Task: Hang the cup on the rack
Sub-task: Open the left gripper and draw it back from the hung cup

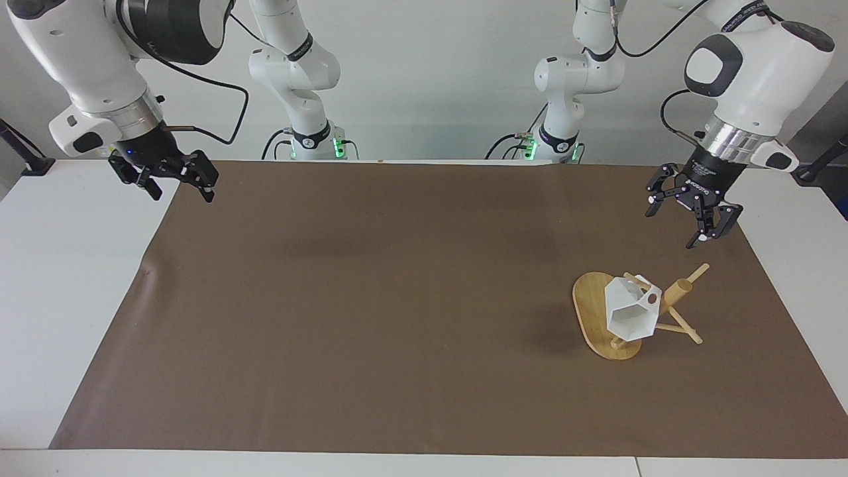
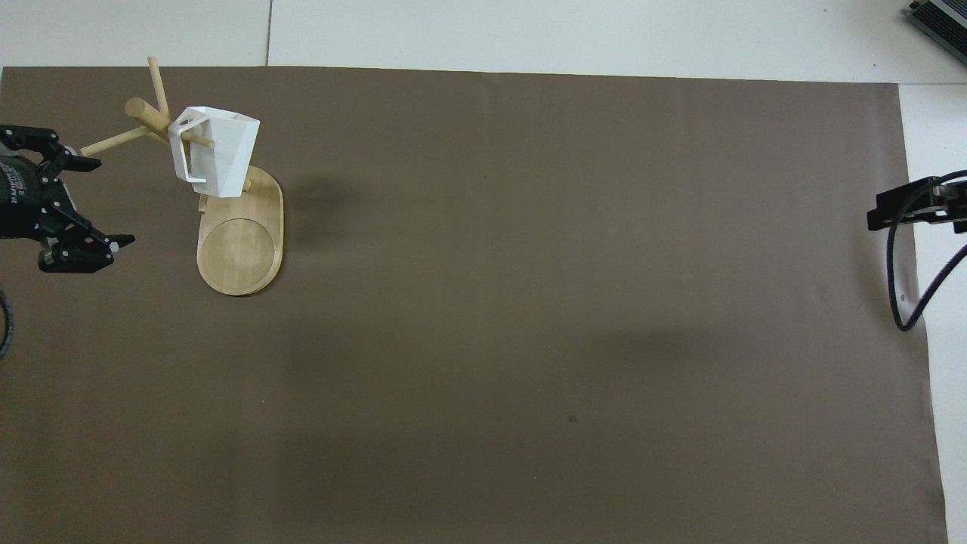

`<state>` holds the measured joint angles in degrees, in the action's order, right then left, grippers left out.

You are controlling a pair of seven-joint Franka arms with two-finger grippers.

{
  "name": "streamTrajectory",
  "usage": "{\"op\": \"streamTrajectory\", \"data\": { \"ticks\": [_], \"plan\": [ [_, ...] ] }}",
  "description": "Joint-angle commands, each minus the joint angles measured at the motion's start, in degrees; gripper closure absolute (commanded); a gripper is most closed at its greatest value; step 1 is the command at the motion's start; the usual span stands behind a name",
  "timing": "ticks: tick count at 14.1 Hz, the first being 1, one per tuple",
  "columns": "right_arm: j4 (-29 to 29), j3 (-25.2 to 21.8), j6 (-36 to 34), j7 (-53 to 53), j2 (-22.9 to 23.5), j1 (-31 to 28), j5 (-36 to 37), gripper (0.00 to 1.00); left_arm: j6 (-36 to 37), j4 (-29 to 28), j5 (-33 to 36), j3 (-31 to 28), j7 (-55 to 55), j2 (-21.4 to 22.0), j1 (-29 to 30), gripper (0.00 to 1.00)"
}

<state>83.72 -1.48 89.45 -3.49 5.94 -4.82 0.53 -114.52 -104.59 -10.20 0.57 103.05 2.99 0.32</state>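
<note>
Cup [image 1: 632, 310] hangs by its handle on a peg of the rack [image 1: 599, 317], at the left arm's end of the counter [image 1: 371, 298]; the left end effector [image 1: 691, 212], fingers spread and empty, is up clear of it, while the right end effector [image 1: 173, 177], also open, waits well apart.

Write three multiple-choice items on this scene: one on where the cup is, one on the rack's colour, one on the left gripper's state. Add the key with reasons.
1. Where is the cup?
A. flat on the mat
B. hung on a peg of the rack
C. in the right gripper

2. What colour is the rack?
A. light wood
B. black
C. blue

3. What state is the left gripper in?
A. shut on the cup
B. shut on a peg
C. open, holding nothing

Key: B, a peg passes through its handle; A, base and pegs are pale bamboo; C, its fingers are spread, clear of the rack.
</note>
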Motion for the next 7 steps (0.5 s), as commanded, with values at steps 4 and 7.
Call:
{"op": "streamTrajectory", "data": {
  "ticks": [4, 7],
  "plan": [
    [0.8, 0.1, -0.8, 0.8, -1.0, -0.2, -0.9, 0.00, 7.9, 4.0, 1.3, 0.0, -21.7, 0.3, 0.2, 0.00],
    [0.8, 0.1, -0.8, 0.8, -1.0, -0.2, -0.9, 0.00, 10.1, 5.0, 5.8, 0.3, -38.7, 0.3, -0.1, 0.00]
  ]
}}
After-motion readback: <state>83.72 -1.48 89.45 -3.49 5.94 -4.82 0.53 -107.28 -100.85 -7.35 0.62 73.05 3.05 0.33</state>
